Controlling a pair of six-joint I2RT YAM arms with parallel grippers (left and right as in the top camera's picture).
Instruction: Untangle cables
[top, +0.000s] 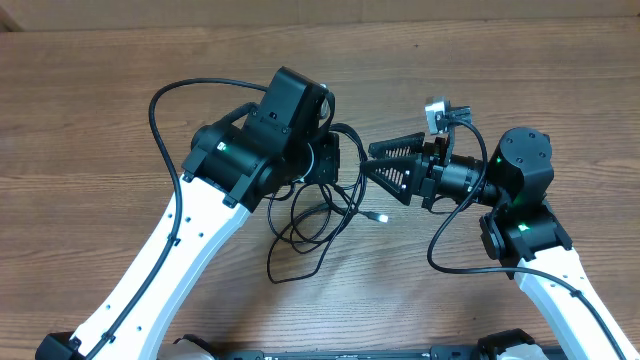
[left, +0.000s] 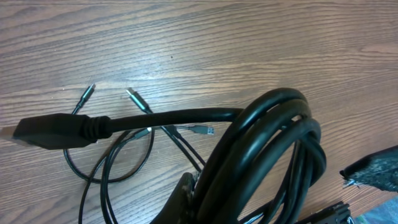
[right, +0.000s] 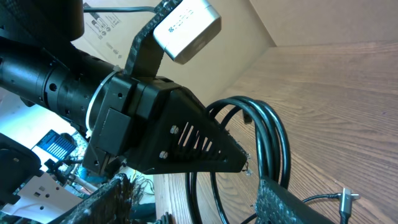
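My left gripper (top: 330, 160) is shut on a coil of thicker black cable (left: 273, 149) and holds it above the table. The coil's big plug (left: 56, 130) sticks out to the left in the left wrist view. Several thin black cables (top: 305, 220) lie in loose loops on the table under and in front of it, with small plug ends (left: 134, 98) spread apart and one plug (top: 378, 215) to the right. My right gripper (top: 368, 160) is open and empty, its fingers pointing at the left gripper and close to the coil (right: 270, 143).
The wooden table (top: 520, 60) runs in all directions round the cables. The left arm's own thick cable (top: 165, 110) arcs out at the back left. The right arm's cable (top: 440, 240) hangs in front of it. A cardboard wall (right: 249, 25) stands behind.
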